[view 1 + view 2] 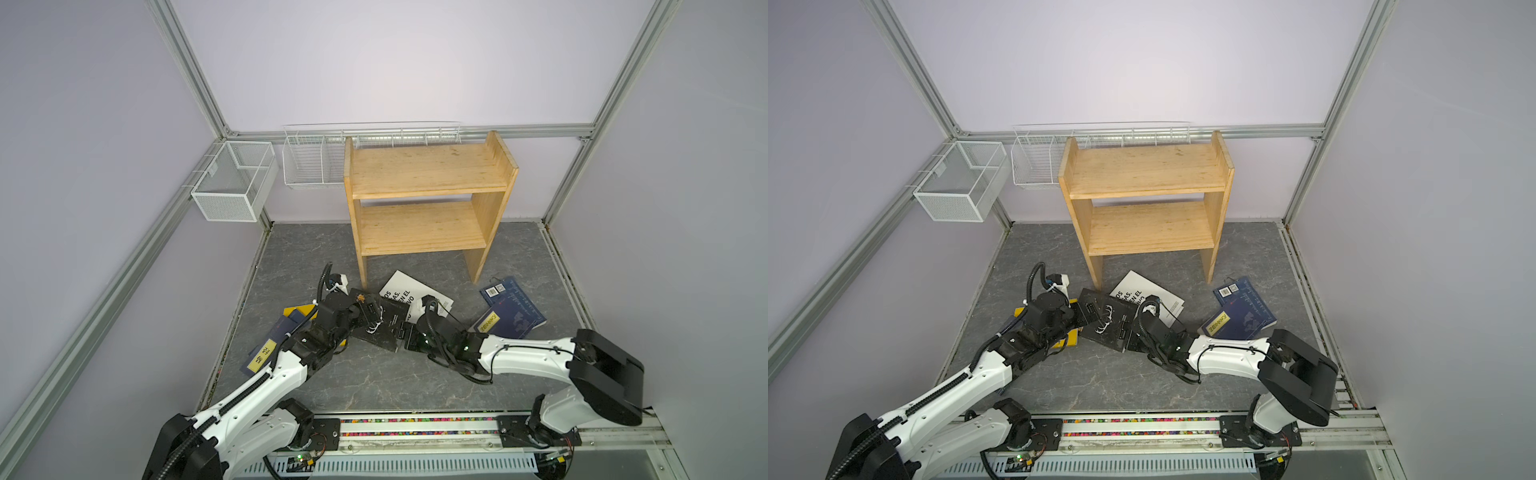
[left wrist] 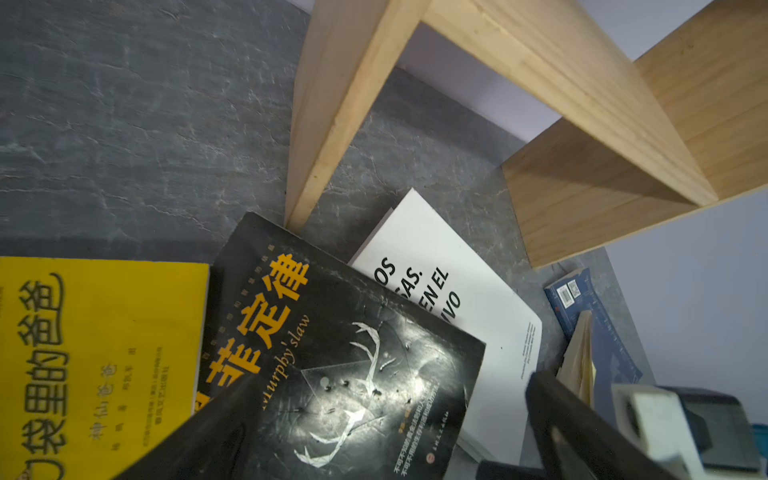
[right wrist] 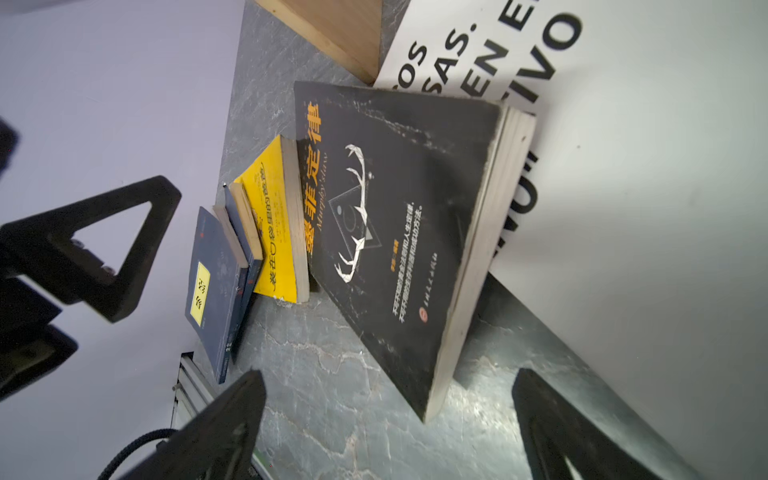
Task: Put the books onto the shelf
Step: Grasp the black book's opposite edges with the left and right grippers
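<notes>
Ideally, the wide-open, empty left gripper [image 2: 386, 453] and right gripper [image 3: 390, 432] should clamp the black orange-lettered paperback [image 3: 399, 216] by its page edge overlapping the thick white book [image 3: 644, 166].

Grey veined tabletop [image 1: 374, 386] carried the pine shelf [image 1: 424, 168], standing at the rear. Before its feet lay the white book [image 1: 401, 286], the black book [image 3: 399, 232] overlapping its edge, and the yellow book [image 2: 95, 365] just beside. Left navy books [image 3: 218, 249] lay near the left border, right navy books [image 1: 515, 311] near the right.
</notes>
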You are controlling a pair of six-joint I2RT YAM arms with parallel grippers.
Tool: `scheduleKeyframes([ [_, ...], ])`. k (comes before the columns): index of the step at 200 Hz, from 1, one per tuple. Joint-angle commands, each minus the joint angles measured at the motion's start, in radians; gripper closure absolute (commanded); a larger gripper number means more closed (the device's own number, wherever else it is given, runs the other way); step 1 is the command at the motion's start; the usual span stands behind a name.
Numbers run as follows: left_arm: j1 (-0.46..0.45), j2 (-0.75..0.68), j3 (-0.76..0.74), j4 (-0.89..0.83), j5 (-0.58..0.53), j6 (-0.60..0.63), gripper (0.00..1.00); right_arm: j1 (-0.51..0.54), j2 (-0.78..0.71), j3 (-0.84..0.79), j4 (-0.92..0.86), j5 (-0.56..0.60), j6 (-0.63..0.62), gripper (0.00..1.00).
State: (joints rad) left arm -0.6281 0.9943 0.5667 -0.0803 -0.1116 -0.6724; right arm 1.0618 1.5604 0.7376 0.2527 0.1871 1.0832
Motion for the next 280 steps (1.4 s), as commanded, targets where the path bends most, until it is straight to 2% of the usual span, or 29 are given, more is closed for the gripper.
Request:
scheduleKeyframes([
  [1,0.010,0.011,0.022,0.064,0.060,0.034,0.01,0.001,0.047,0.028,0.090,-0.001,0.053,0.06],
  [36,0.024,0.017,-0.031,0.119,0.094,0.013,0.01,-0.003,0.108,0.037,0.097,-0.007,0.071,0.12],
  [59,0.025,-0.007,-0.074,0.169,0.114,-0.007,0.01,-0.009,0.150,0.005,0.208,-0.023,0.075,0.18],
  [108,0.025,-0.050,-0.097,0.160,0.116,-0.015,0.01,-0.045,0.309,-0.050,0.560,-0.119,0.140,0.42],
  [129,0.026,-0.064,-0.101,0.153,0.109,-0.015,0.01,-0.052,0.345,-0.066,0.648,-0.126,0.152,0.54],
  [182,0.027,-0.075,-0.103,0.135,0.088,-0.023,0.01,-0.058,0.313,-0.081,0.626,-0.118,0.121,0.81],
  [280,0.053,-0.129,-0.054,0.032,0.062,-0.003,0.01,-0.073,0.226,-0.083,0.547,-0.131,0.085,0.93],
])
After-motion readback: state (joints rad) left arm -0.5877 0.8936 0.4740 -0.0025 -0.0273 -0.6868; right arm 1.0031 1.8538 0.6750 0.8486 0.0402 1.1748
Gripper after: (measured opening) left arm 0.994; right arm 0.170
